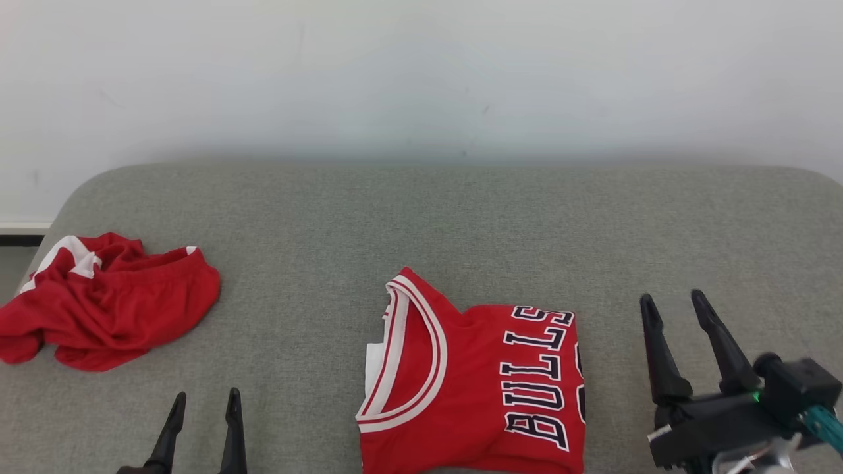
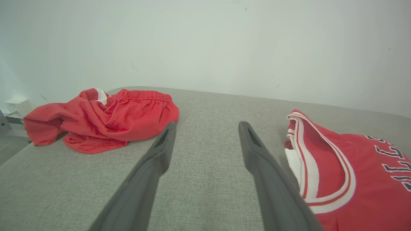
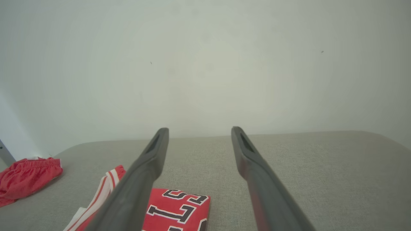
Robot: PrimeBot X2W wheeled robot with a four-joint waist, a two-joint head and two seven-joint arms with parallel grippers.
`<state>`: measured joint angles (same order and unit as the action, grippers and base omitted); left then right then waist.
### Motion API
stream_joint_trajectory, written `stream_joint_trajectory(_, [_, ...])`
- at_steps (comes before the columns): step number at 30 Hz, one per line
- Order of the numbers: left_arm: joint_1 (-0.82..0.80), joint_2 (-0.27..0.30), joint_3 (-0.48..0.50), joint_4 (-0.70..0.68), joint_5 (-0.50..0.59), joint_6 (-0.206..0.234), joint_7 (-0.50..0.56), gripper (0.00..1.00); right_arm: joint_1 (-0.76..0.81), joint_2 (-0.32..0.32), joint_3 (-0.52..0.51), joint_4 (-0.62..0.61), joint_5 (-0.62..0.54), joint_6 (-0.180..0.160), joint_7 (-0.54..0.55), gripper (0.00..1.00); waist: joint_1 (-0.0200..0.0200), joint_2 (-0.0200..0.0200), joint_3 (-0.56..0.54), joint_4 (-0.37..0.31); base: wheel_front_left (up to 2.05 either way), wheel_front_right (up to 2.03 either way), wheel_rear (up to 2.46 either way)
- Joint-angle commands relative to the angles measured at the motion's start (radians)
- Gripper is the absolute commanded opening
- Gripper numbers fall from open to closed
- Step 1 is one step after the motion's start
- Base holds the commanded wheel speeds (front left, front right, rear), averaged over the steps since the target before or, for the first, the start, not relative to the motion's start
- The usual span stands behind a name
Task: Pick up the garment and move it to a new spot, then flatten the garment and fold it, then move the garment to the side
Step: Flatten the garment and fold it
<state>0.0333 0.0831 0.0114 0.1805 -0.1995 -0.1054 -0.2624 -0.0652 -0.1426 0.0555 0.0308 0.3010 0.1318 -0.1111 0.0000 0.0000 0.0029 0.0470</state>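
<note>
The garment, a red jersey with white-and-red striped neck trim and black white-outlined lettering, lies loosely folded into an uneven bundle at the front middle of the grey padded surface. My right gripper stands open to the garment's right, apart from it, with nothing between its fingers. My left gripper is open at the lower left, well clear of the collar. In the left wrist view the left gripper is empty, with the garment on the right. In the right wrist view the garment's lettered edge is at the lower left.
A crumpled red piece of clothing with an elastic waistband and white patches lies at the surface's left edge, also seen in the left wrist view. A white wall rises behind the surface. Bare grey padding stretches to the back and right.
</note>
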Motion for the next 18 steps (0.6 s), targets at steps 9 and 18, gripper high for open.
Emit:
stream_joint_trajectory(9, [0.034,0.018,0.013,-0.051,0.027,0.008,-0.003,1.00,0.136,0.041,-0.080,-0.055,-0.030,-0.003,-0.048,1.00,0.0000,0.0000,-0.014,-0.029,0.00,0.00,0.00])
stream_joint_trajectory(18, [0.055,0.034,0.023,-0.084,0.036,0.007,-0.003,1.00,0.214,0.062,-0.098,-0.069,-0.038,-0.003,-0.056,1.00,0.0000,0.0000,-0.028,-0.034,0.00,0.00,0.00])
